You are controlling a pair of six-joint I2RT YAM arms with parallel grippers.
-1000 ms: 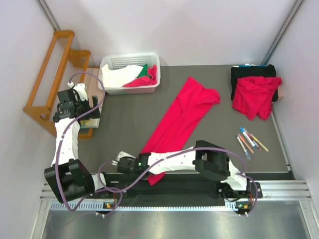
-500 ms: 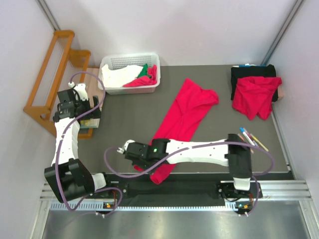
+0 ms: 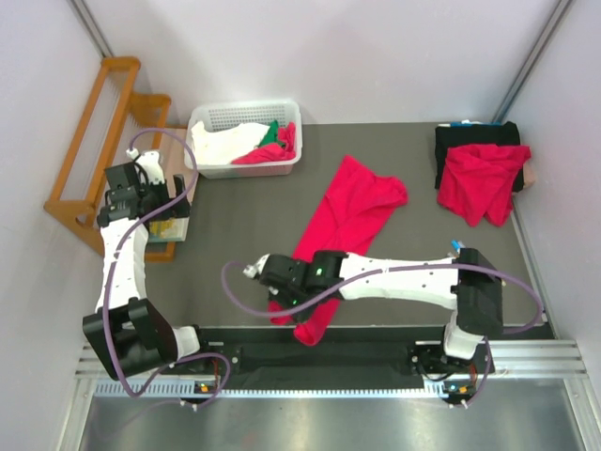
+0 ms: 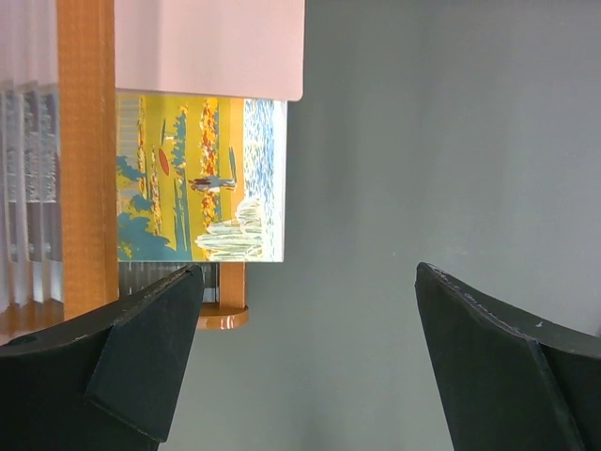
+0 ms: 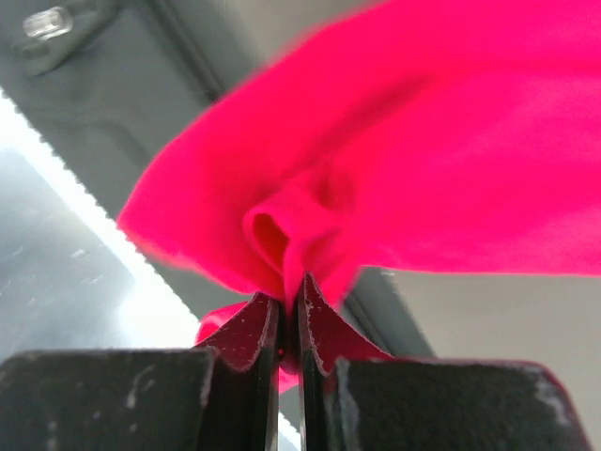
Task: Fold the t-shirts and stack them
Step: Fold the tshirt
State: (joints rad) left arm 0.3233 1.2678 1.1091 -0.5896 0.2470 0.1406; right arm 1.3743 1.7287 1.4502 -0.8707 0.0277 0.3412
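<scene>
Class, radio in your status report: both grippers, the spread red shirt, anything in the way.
Right gripper shut on red t-shirt. Left gripper open, beside wooden rack. No obstruction seen.

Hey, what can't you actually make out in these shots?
Top view: near end of the long t-shirt, under the right arm; markers, mostly behind its elbow.
Right wrist view: cloth past the right pincer, blurred and cut by the edges.
Left wrist view: the printed box, partly behind a wooden post and pale panel.
</scene>
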